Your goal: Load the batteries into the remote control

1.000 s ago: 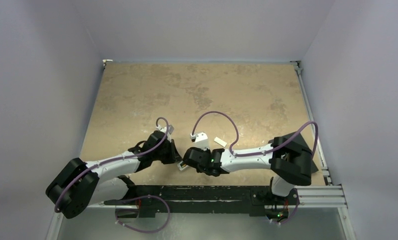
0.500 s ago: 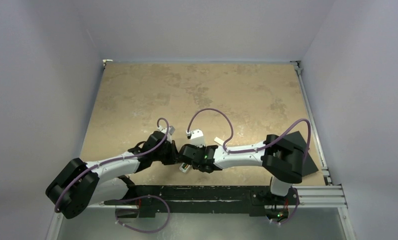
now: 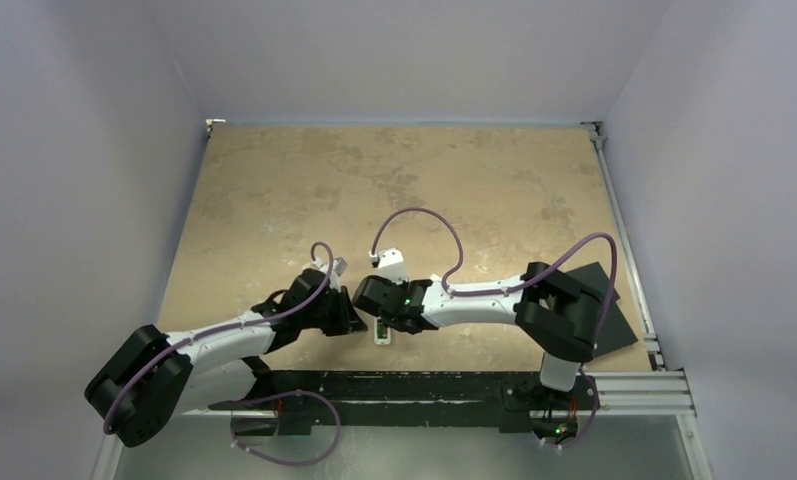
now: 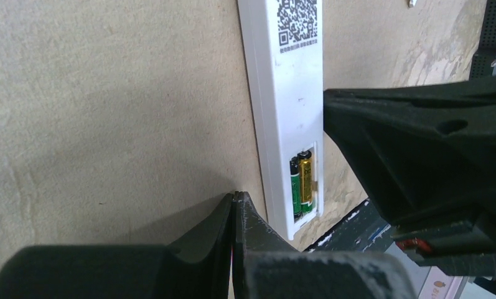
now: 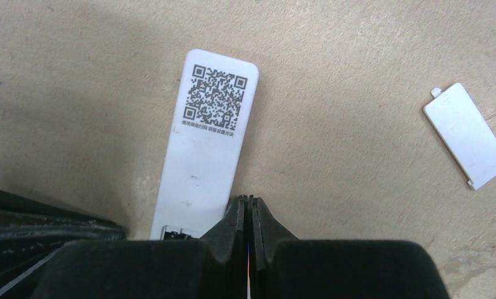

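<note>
Nudging the slim white plastic remote control (image 4: 292, 93), lying back-up near the edge of the tan worktop (image 4: 108, 93), could slide it off or unseat the green-black and gold cylindrical batteries (image 4: 300, 184) in its uncovered recess. Left tool (image 4: 234, 202) and right tool (image 5: 250, 205): both pressed together, empty.
</note>
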